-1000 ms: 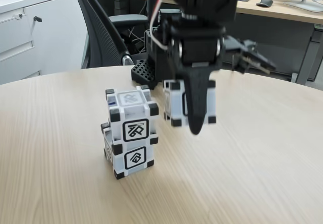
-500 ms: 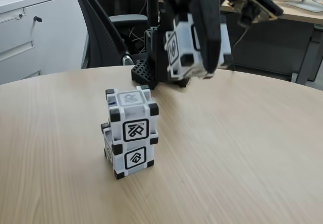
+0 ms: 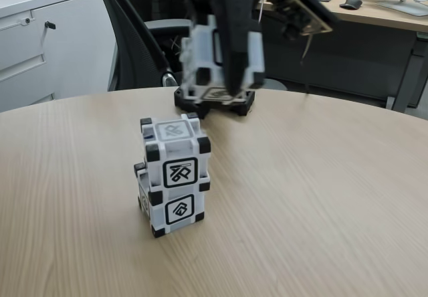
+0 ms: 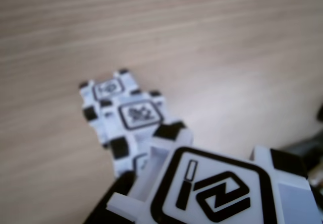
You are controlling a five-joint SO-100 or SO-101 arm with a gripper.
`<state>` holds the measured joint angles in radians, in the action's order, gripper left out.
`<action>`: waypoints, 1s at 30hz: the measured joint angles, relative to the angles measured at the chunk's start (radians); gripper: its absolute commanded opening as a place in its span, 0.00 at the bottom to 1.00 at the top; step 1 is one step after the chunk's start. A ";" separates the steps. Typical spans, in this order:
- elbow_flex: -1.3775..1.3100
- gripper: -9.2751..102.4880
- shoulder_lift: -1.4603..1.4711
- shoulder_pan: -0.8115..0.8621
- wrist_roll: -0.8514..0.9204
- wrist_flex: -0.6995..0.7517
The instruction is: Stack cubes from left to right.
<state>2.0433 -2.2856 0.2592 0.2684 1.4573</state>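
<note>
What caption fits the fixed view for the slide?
End effector holds the third cube in the air beyond the two-cube stack on the wooden table.

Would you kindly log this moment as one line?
gripper: shut on third cube | aloft, beyond two-cube stack | table | third cube not yet placed

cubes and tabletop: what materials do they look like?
Cubes: the held cube and the stacked pair look like moulded hard plastic, white-grey with a soft sheen, matte black corner blocks, and crisp black glyphs, probably printed or inlaid. Table: pale wood-grain surface, very even and matte, so likely laminate rather than solid wood; cannot confirm.
</note>
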 measured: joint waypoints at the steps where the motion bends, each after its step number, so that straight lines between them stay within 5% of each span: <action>1: 0.000 0.08 0.000 0.014 0.009 0.000; 16: 0.000 0.08 0.000 0.206 0.123 0.000; 30: -0.029 0.08 0.152 0.209 0.098 0.000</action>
<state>2.0141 -2.1338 0.4679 0.3666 1.4573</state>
